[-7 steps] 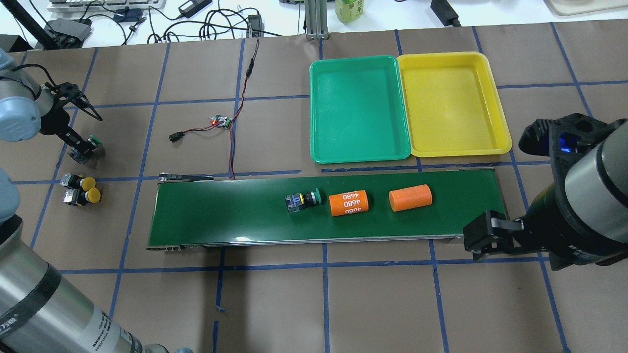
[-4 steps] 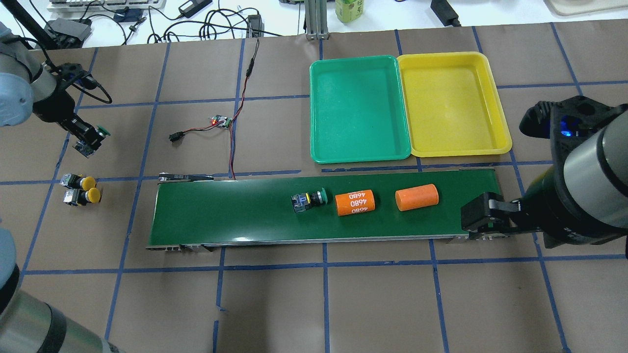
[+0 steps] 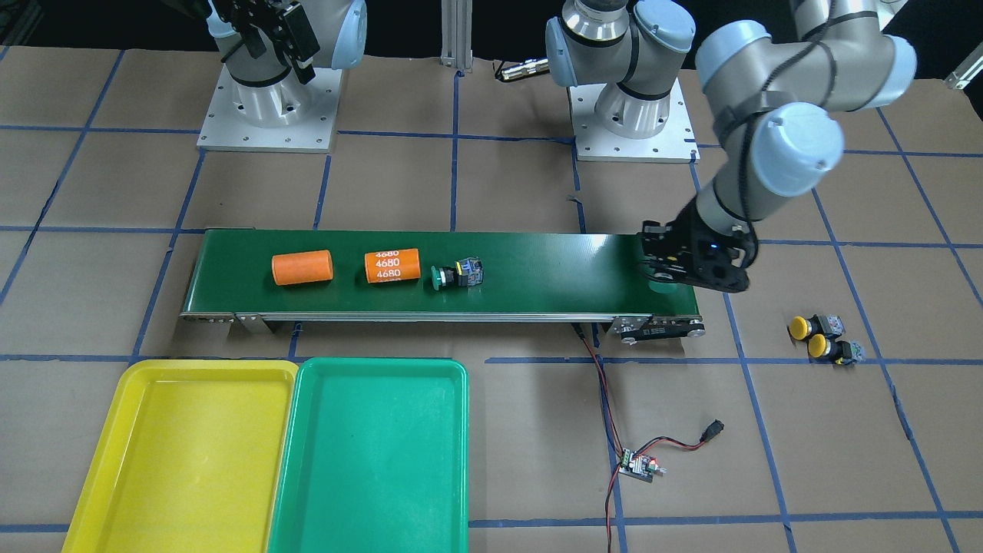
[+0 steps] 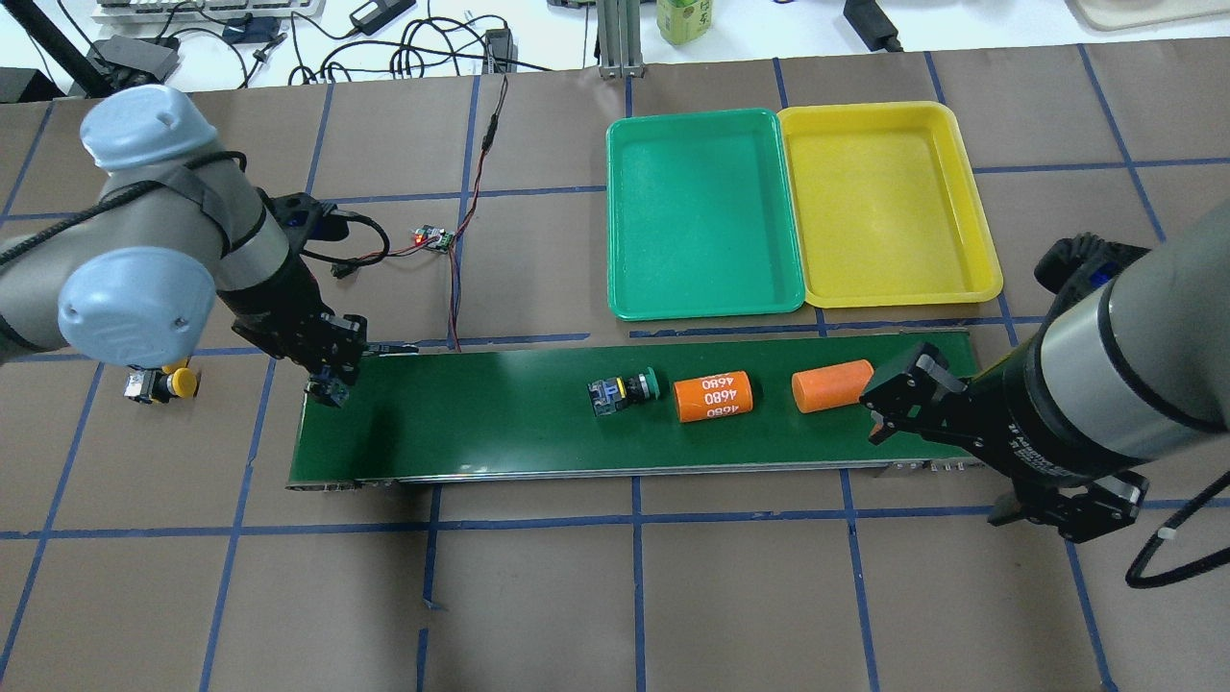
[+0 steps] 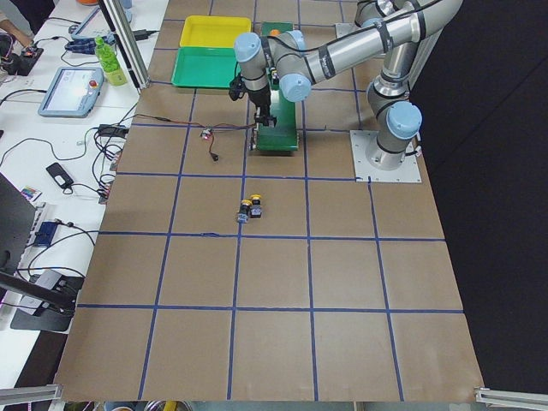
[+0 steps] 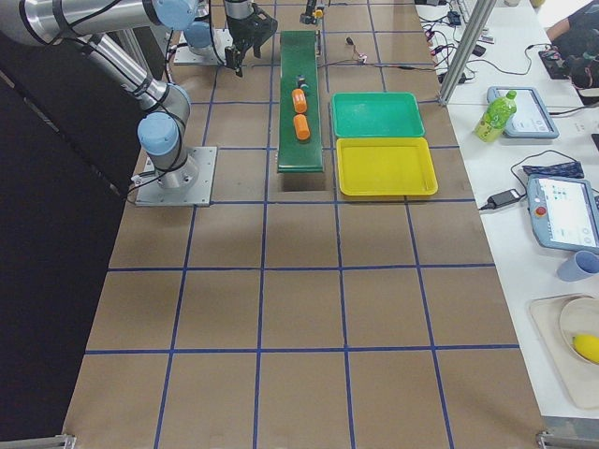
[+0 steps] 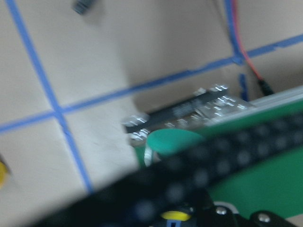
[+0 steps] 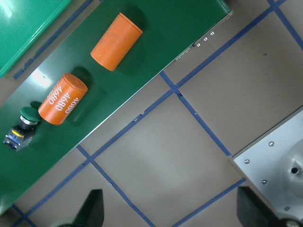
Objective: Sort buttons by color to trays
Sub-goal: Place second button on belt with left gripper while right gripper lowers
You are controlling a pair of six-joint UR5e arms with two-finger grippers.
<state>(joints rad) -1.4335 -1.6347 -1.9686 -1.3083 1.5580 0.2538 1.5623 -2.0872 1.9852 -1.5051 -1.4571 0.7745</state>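
Here, left gripper (image 4: 333,375) clamped on green button (image 7: 173,143) over conveyor belt (image 4: 480,423) end; seemingly light, rigid; hold its body; right gripper (image 8: 173,215) apart.

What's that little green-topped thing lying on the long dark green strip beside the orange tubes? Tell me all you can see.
The green-capped button is a small push-button: round green mushroom cap, black collar, yellow band, boxy grey-and-blue body, seemingly plastic. It lies on its side on the conveyor belt, cap toward the 4680 cylinder, very close; contact unclear. Nothing grips it.
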